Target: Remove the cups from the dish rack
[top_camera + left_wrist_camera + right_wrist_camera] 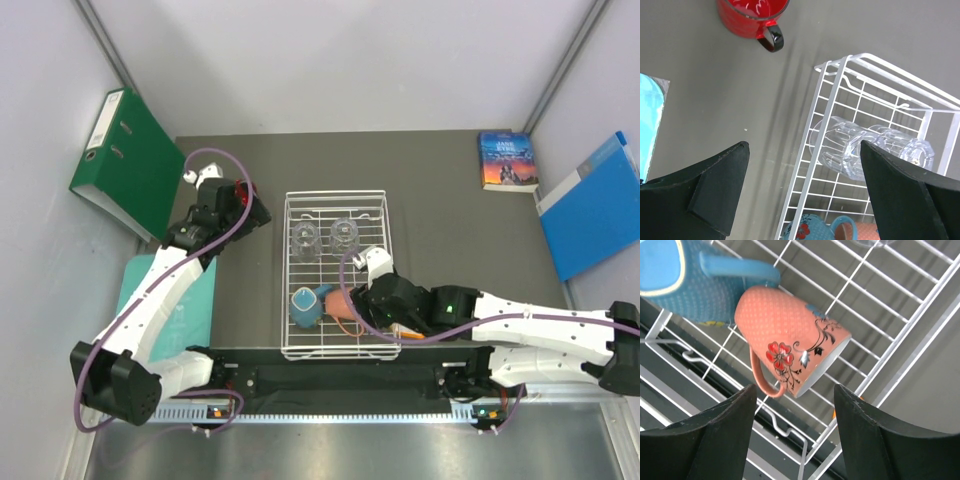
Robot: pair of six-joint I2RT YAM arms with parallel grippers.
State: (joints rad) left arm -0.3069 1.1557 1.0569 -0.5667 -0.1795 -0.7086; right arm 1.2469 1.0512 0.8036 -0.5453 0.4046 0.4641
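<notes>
The white wire dish rack (372, 200) stands mid-table. In it are two clear tumblers (304, 240) (344, 235), a light-blue mug (305, 307) and a salmon-pink mug (342, 298) lying on its side. The red mug (752, 17) stands on the table left of the rack, beyond my left gripper (804, 147), which is open and empty over the table just left of the rack. My right gripper (795, 390) is open and empty, its fingertips just short of the pink mug's (790, 340) rim and handle. The blue mug (685, 280) lies beside the pink one.
A green binder (125, 160) leans at the far left. A book (507, 160) and a blue folder (595, 205) are at the far right. A teal mat (165, 300) lies left of the rack. An orange object lies by the rack's near right corner.
</notes>
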